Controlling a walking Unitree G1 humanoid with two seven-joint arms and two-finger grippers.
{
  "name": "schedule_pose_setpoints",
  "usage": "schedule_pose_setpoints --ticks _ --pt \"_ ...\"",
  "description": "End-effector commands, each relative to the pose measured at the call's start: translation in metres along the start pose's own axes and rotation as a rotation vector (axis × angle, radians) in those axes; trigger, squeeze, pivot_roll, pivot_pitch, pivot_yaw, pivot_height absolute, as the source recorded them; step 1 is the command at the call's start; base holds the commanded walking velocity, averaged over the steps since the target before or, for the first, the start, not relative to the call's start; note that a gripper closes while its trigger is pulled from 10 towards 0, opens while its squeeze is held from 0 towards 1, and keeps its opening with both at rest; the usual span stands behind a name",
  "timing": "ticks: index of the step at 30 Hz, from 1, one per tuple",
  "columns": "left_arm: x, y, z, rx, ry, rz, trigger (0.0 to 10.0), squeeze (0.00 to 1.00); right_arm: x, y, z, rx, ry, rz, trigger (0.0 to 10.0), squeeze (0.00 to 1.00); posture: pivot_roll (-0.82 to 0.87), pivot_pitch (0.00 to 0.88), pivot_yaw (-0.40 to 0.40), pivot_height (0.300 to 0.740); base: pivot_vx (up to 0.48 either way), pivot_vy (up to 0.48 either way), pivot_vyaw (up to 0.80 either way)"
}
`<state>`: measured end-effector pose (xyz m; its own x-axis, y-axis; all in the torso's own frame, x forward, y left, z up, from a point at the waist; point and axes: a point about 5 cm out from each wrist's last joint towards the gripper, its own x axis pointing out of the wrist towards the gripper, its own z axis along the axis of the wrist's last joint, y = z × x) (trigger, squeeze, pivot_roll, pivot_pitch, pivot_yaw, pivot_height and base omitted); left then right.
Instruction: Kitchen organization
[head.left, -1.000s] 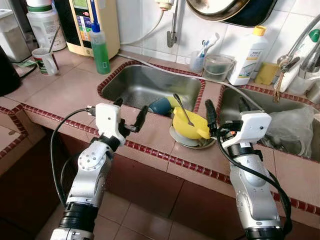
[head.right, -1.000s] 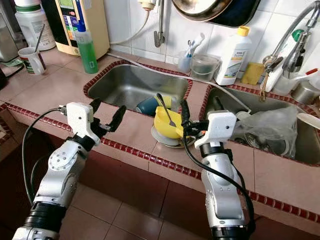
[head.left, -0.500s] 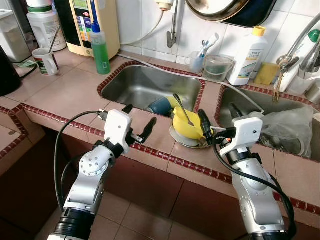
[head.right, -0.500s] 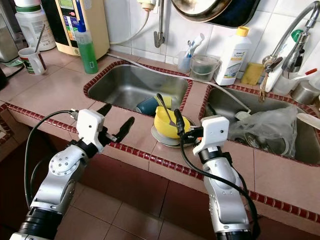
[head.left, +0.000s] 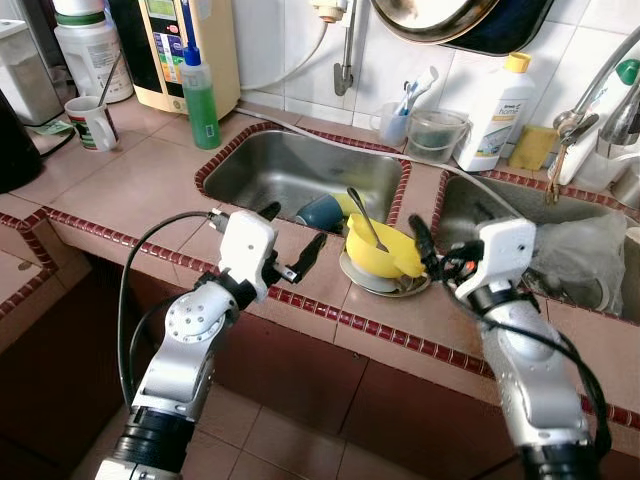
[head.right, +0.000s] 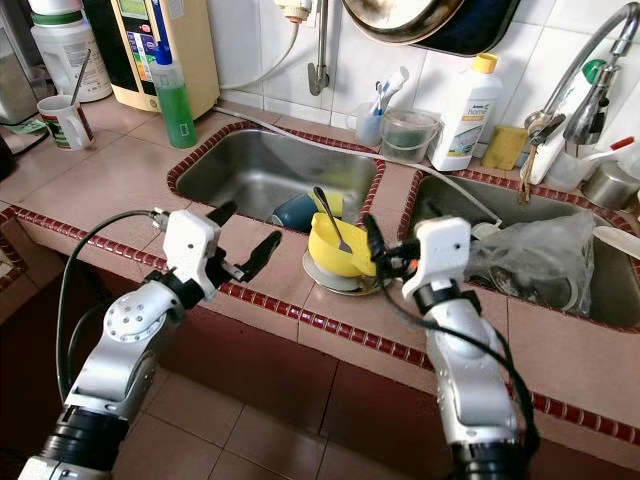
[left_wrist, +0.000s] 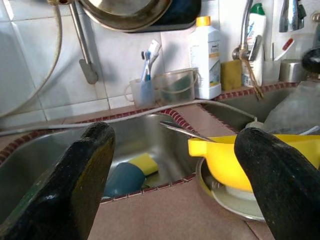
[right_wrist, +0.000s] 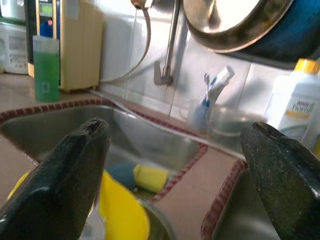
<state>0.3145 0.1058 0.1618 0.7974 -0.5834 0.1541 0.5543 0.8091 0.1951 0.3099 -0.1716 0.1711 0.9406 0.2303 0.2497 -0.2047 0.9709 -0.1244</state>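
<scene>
on the tiled counter strip between the two sinks, the yellow plastic bowl (head.left: 381, 250) on its plate is now flanked more closely by the left gripper (head.left: 290, 243) and right gripper (head.left: 431, 250), jaws apart, so a grasp seems near.

home kitchen | tiled counter (head.left: 130, 180) | 2 steel sinks (head.left: 280, 165) | dish soap (head.left: 200, 95) | faucet (head.right: 585, 70)

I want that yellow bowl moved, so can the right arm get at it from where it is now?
Probably yes. The right claw is open right beside the yellow bowl, which sits on a plate on the counter, with nothing between them.
</scene>
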Motion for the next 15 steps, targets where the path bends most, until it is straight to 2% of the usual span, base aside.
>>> schedule_pose_setpoints --ticks 1,11,15 --pt "0.009 -0.002 0.011 0.014 -0.025 -0.031 10.0 0.00 0.009 -0.004 0.002 0.028 0.013 0.005 10.0 0.00 0.02 0.000 -0.028 0.740 0.000 0.000 0.00" --pt "0.012 0.000 0.017 0.001 -0.035 -0.034 10.0 0.00 0.039 -0.002 0.016 0.090 0.029 0.004 10.0 0.00 0.02 0.000 -0.025 0.740 0.000 0.000 0.00" --pt "0.011 -0.002 0.020 -0.002 -0.034 -0.067 10.0 0.00 0.052 -0.006 0.015 0.112 0.091 -0.034 10.0 0.00 0.03 0.000 -0.035 0.740 0.000 0.000 0.00"
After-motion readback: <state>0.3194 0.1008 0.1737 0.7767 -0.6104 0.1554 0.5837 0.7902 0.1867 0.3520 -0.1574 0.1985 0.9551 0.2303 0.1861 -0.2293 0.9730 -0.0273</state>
